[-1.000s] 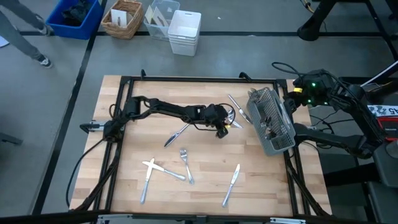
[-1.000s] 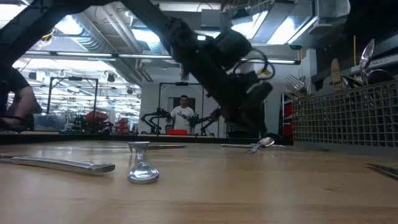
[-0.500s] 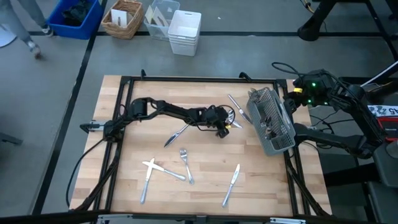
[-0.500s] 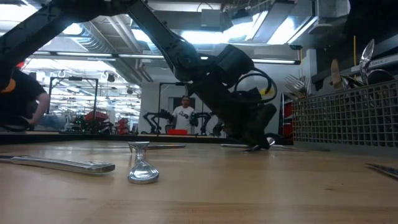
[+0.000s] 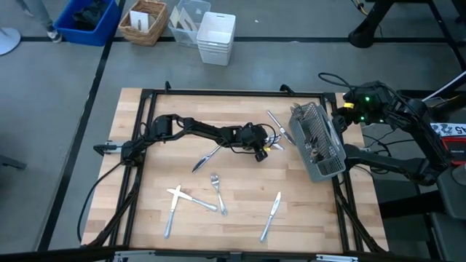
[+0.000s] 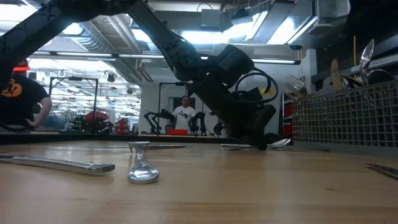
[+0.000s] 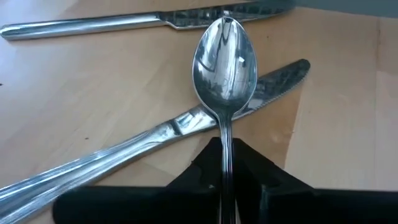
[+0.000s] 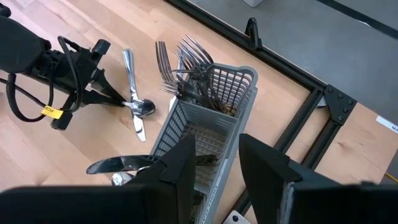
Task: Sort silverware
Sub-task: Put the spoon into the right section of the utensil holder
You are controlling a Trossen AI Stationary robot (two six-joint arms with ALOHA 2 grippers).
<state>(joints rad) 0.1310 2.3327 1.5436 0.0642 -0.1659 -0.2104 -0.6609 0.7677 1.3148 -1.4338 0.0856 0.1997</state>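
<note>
1. Lower left of the high view: two crossed shiny metal knives lie on the pale wooden table (image 5: pixel 240 218), a small silver fork (image 5: pixel 218 191) just right of them.
2. Centre: the left gripper (image 5: pixel 271 144) pinches the handle of a polished silver spoon (image 7: pixel 225 68), whose bowl rests across a table knife (image 7: pixel 155 146).
3. Right: the right gripper (image 8: pixel 215 163), fingers spread, hangs over the grey wire-mesh cutlery caddy (image 5: pixel 317 142) holding forks.

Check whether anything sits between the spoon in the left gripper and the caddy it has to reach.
Nothing upright blocks the way. The left gripper is shut on the spoon, whose bowl rests across a knife lying flat. A second knife lies just beyond, toward the caddy. Lifting the spoon should clear both.
</note>
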